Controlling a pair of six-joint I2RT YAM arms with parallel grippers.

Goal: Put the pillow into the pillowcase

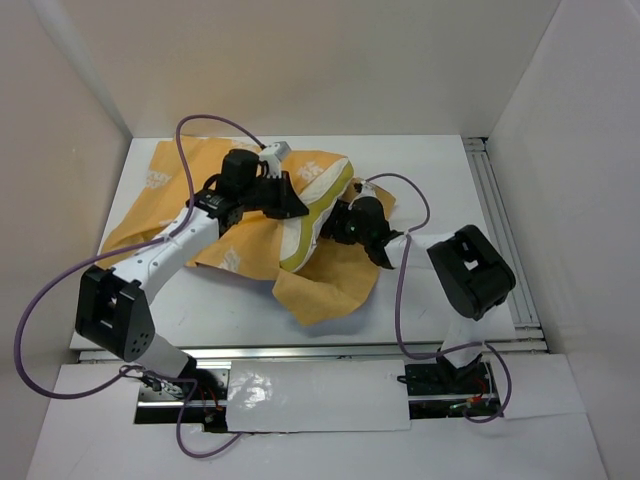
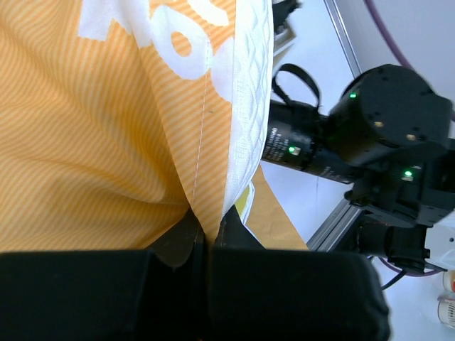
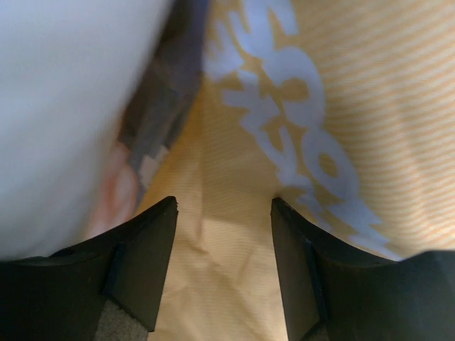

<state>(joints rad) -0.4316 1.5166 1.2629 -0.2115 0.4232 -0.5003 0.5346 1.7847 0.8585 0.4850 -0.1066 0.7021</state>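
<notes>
The mustard-orange pillowcase (image 1: 250,225) with white lettering lies spread over the middle of the table. The cream quilted pillow (image 1: 318,215) sticks out of its open end, edge up, mostly covered by the cloth. My left gripper (image 1: 285,200) is shut on the pillowcase's edge (image 2: 206,177), with the pillow's quilted edge (image 2: 249,92) right beside it. My right gripper (image 1: 345,225) is open, its fingers (image 3: 149,249) just above orange pillowcase cloth (image 3: 227,256), next to the pillow's pale side (image 3: 64,106).
The white table (image 1: 440,190) is walled by white panels on three sides. A metal rail (image 1: 500,220) runs along the right edge. Purple cables (image 1: 405,290) loop from both arms. The right arm's body (image 2: 384,135) sits close beside the pillow.
</notes>
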